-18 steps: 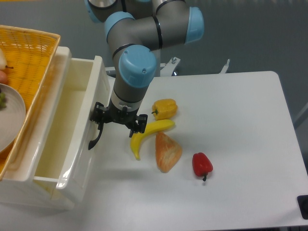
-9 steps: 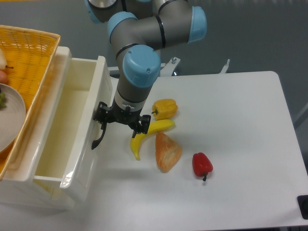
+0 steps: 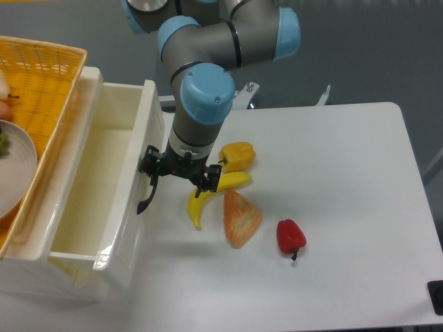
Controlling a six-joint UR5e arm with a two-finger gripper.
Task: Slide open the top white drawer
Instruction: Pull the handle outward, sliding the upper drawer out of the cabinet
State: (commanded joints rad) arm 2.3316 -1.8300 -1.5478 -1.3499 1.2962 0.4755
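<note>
Table [image 3: 360, 207]: top white drawer [image 3: 131, 200] slid further out, gripper [image 3: 176, 176] shifted right.

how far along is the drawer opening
Mostly done: the top drawer is pulled well out, its empty inside showing from above. In hand: the gripper sits at the black handle on the drawer front; it is open, not clamped. Left: perhaps a little more pull, then moving off the handle. The banana lies just beside the gripper.
</note>
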